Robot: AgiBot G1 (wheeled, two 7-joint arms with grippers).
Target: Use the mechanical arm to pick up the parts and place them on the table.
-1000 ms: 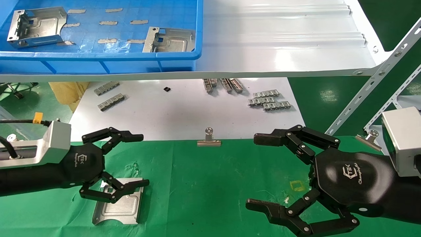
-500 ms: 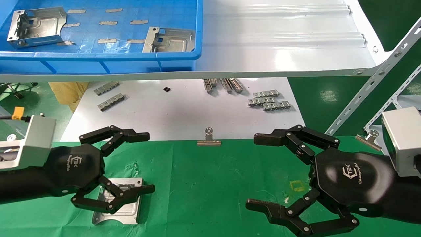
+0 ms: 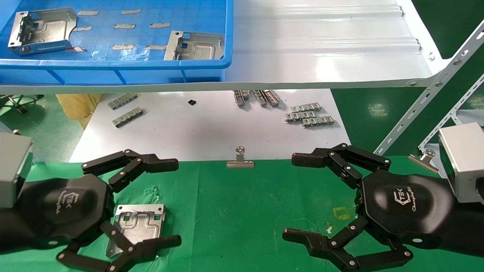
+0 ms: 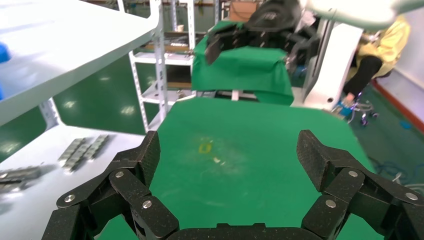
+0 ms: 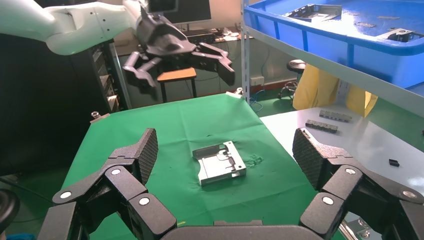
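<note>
So the shiny stamped bracket [image 3: 138,223] with its embossed ridges and folded flanges lay flat on the wrinkled green table [image 3: 242,211], nothing touching it. The left gripper [image 3: 177,202] hung above it, jointed black fingers spread wide. Compared to a second earlier, that arm had pulled back and up, uncovering more of the plate. The right gripper [image 3: 289,196] hadn't budged, also splayed open over the cloth. Two more brackets sat in the blue bin [image 3: 113,64].

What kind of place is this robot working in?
Probably a factory or lab workcell: a blue bin of stamped metal parts on a white shelf, steel racking, and a green-clothed table.
</note>
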